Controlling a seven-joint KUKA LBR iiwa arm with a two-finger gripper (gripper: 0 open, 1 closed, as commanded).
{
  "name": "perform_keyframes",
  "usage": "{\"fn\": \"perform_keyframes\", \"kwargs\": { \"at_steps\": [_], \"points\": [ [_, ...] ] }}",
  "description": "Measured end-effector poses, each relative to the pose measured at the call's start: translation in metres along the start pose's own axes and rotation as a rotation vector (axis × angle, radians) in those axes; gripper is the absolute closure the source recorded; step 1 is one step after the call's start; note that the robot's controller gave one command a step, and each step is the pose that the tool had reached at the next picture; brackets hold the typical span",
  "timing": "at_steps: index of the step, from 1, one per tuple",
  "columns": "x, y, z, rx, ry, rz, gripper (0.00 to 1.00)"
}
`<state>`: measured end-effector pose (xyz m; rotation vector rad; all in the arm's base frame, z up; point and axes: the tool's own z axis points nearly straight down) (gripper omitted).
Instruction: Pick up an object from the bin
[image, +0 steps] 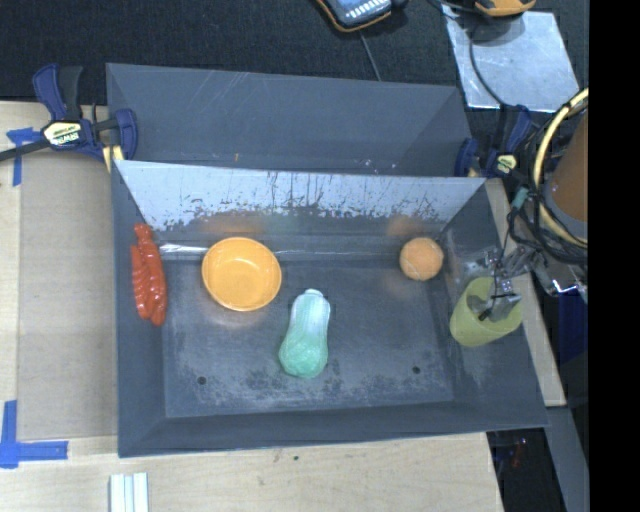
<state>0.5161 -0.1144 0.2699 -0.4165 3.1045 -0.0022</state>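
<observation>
My gripper (496, 300) is at the bin's right wall, reaching in from the right. It is shut on the rim of a yellow-green cup (478, 325), with one dark finger inside the cup's mouth. The cup hangs tilted against the sloping right wall. An orange ball (422, 258) lies on the bin floor just left of the cup, apart from it.
A pale green and white squashy bottle (305, 335) lies in the middle of the floor. An orange bowl (241, 273) stands to its upper left. A red knobbly toy (149, 275) lies along the left wall. The arm's cables hang over the right rim.
</observation>
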Motion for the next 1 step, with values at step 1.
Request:
{"fn": "perform_keyframes", "kwargs": {
  "at_steps": [1],
  "points": [
    [-0.0165,0.02,-0.0443,-0.002,0.003,0.059,1.0]
  ]
}}
